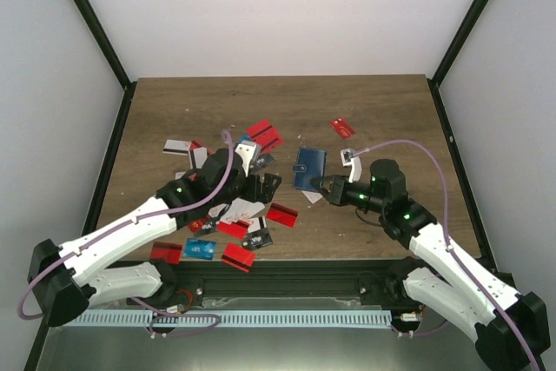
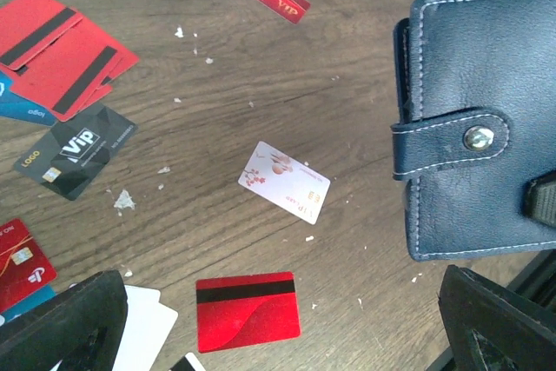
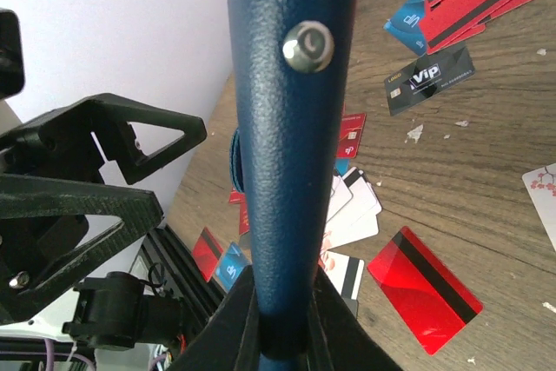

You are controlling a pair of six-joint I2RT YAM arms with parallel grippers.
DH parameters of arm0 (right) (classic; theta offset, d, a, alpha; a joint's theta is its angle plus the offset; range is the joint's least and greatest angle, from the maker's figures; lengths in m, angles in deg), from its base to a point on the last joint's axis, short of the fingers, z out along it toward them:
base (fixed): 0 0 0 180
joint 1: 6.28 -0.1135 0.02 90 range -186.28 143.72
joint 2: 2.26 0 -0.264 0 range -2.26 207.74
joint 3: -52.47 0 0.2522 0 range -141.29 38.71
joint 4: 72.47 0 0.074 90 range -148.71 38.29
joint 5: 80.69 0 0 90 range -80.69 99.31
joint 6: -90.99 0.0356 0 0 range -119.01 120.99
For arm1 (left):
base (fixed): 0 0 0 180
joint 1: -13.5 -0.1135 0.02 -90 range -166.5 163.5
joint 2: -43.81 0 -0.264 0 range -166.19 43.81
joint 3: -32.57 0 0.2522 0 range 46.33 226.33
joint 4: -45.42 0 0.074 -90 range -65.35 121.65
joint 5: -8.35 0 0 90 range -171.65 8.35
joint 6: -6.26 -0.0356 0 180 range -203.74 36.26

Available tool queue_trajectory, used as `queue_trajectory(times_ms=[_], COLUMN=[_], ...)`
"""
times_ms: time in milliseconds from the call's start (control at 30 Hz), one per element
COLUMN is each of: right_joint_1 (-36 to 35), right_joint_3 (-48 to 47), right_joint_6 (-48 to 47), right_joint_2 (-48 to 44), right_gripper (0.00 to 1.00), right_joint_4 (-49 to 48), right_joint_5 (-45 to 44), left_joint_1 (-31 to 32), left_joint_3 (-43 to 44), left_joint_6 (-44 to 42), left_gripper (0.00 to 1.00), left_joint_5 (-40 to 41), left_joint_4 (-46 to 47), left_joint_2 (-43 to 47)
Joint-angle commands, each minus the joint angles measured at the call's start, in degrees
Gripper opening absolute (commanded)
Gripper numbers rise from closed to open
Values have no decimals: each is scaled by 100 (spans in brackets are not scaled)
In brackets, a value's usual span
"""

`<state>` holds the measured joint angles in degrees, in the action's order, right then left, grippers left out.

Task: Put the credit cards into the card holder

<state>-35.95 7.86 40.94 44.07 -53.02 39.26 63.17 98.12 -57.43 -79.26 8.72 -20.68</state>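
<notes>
I clamp the wallet (image 3: 287,128) in the right gripper (image 3: 282,327) — the left gripper (image 1: 263,187) gapes wide. Cards (image 2: 283,182) litter the table (image 2: 347,84).

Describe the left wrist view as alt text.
A closed navy card holder with a snap clasp fills the right side. Credit cards lie scattered on the wooden table, and the open left gripper frames the bottom corners.

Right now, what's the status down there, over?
Right gripper shut on card holder, clasp fastened. Left gripper open, empty. Credit cards loose on table.
</notes>
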Motion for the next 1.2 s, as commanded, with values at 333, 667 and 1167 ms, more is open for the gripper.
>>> queue_trajectory(times_ms=[333, 667, 1167], right_joint_1=[-34, -39, -39], right_joint_3=[-385, -370, -485], right_joint_6=[-579, -630, -727], right_joint_2=[316, 112, -90], right_gripper=[1, 1, 1], right_joint_4=[228, 302, 573], right_joint_5=[531, 879, 1399], left_joint_1=[343, 572, 566], left_joint_3=[798, 973, 904], left_joint_6=[-484, -366, -140], left_gripper=[100, 100, 100], left_joint_5=[-329, 101, 1315], left_joint_4=[71, 228, 137], left_joint_2=[-1006, -1475, -1538])
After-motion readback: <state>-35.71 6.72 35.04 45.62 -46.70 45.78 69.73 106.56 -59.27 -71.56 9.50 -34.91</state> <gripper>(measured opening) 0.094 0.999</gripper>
